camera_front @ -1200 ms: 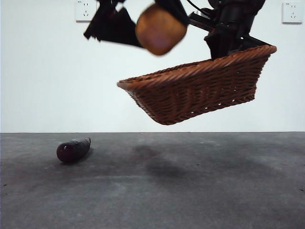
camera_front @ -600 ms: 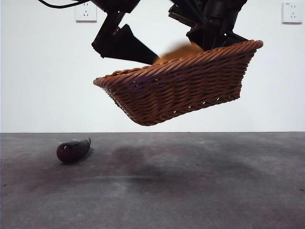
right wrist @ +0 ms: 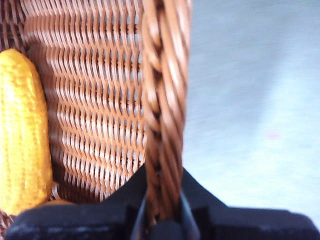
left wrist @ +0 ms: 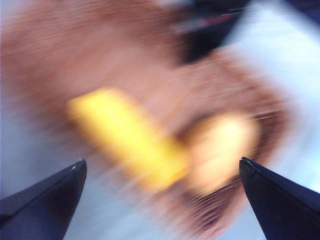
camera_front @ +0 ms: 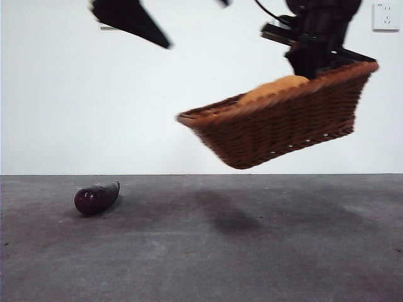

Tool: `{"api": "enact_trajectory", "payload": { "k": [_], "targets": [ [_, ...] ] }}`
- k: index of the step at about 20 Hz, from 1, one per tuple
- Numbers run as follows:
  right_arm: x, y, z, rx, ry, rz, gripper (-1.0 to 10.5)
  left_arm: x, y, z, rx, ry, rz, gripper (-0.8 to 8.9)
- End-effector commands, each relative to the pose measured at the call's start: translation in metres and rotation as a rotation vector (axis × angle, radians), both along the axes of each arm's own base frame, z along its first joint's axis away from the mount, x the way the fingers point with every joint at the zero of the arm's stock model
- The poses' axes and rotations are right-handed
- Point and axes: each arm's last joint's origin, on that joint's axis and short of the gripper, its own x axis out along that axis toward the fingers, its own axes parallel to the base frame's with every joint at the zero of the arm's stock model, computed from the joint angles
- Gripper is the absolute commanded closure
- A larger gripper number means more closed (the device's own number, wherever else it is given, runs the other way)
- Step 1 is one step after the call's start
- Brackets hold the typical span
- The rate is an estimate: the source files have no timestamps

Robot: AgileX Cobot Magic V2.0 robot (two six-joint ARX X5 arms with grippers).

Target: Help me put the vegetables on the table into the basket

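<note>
No writing or brand mark can be read anywhere; the only fittings on the plain white wall are two white power sockets, one at the upper right (camera_front: 385, 16) and one partly hidden behind a dark arm at the upper left. Below the wall runs the table (camera_front: 201, 251), a dark grey, mottled matte surface with faint lighter scuffs. The wicker basket (camera_front: 283, 123) hangs in the air above it, tilted so its right end rides higher, casting a soft shadow on the table. The right gripper (right wrist: 162, 212) is pinching the basket's braided rim, one black jaw on each side of the weave. Inside the basket lie the potato (camera_front: 274, 88), its orange-brown top showing over the rim, and a bumpy yellow ear of corn (right wrist: 22, 130) resting against the woven side wall. The left gripper (left wrist: 160, 175) hovers above the basket with its jaws spread wide and nothing between them; its view is heavily blurred, showing corn and potato only as smears. The glossy dark purple eggplant (camera_front: 96, 197) lies on the table at the left, well apart from the basket.
</note>
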Motion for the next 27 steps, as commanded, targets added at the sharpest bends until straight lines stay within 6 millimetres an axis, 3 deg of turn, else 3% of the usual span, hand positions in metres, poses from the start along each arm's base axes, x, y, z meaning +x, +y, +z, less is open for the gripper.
{"api": "enact_trajectory", "payload": {
  "k": [1,5,12,16,22,23,27],
  "targets": [
    [0.000,-0.012,0.004,0.003,0.004,-0.006,9.6,0.009,0.018,-0.003,0.138,-0.027,0.154,1.22],
    [0.004,-0.026,0.004,0.002,0.001,-0.035,9.6,0.047,0.051,-0.027,0.200,0.094,0.276,1.22],
    [0.004,-0.027,0.004,-0.001,-0.004,-0.018,9.6,0.121,0.071,-0.113,0.191,0.346,0.322,1.22],
    [0.004,-0.027,0.004,-0.002,-0.006,-0.011,9.6,0.139,0.072,-0.151,0.225,0.410,0.342,1.23],
    [0.004,-0.026,0.004,-0.002,-0.006,-0.010,9.6,0.149,0.076,-0.181,0.259,0.474,0.360,1.30],
    [0.004,-0.026,0.004,-0.002,-0.006,-0.010,9.6,0.150,0.078,-0.185,0.265,0.485,0.364,2.10],
    [0.004,-0.026,0.004,-0.002,-0.010,-0.007,9.6,0.152,0.079,-0.192,0.291,0.492,0.380,8.31]
  ]
}}
